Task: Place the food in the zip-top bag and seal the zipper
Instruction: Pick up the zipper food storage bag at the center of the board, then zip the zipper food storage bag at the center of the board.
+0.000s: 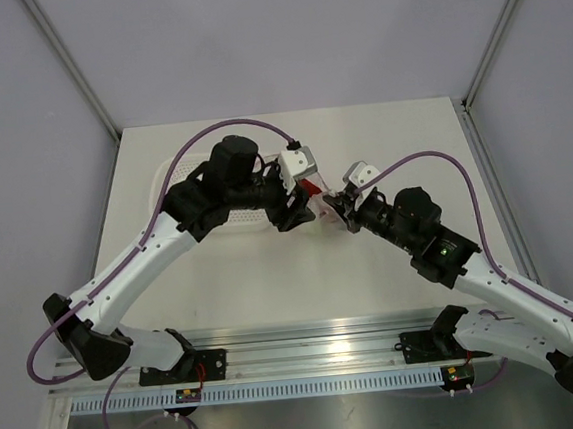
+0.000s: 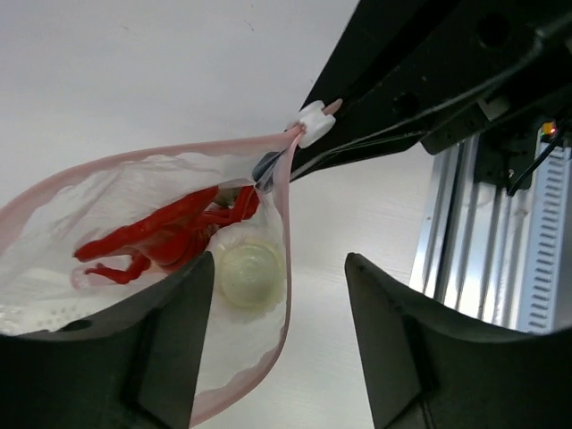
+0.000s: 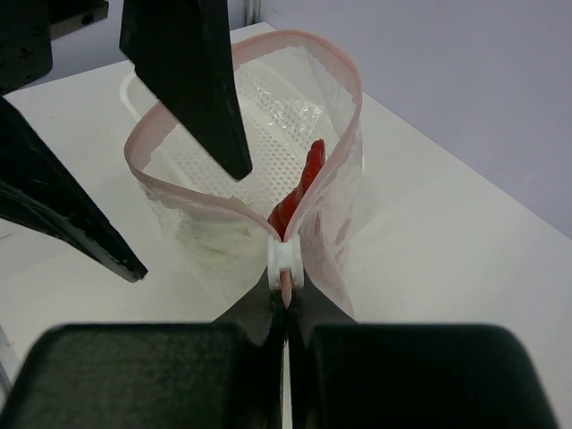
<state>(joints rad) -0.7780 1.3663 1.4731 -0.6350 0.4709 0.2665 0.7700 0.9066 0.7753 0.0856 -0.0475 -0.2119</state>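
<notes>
The clear zip-top bag (image 3: 331,214) stands with its mouth open between my grippers, its pink zipper (image 3: 344,76) curving round the mouth. The red lobster (image 2: 165,239) and a pale round piece (image 2: 250,273) lie inside it. My right gripper (image 3: 286,308) is shut on the zipper's end, just behind the white slider (image 3: 286,259). My left gripper (image 2: 281,349) is open and astride one bag wall, with one finger (image 3: 197,89) in the mouth and the other outside. In the top view the bag (image 1: 310,187) sits between the left gripper (image 1: 294,212) and the right gripper (image 1: 341,210).
The white perforated basket (image 1: 168,175) lies on the table behind the left arm and shows behind the bag in the right wrist view (image 3: 130,89). An aluminium rail (image 2: 474,259) runs along the table's near edge.
</notes>
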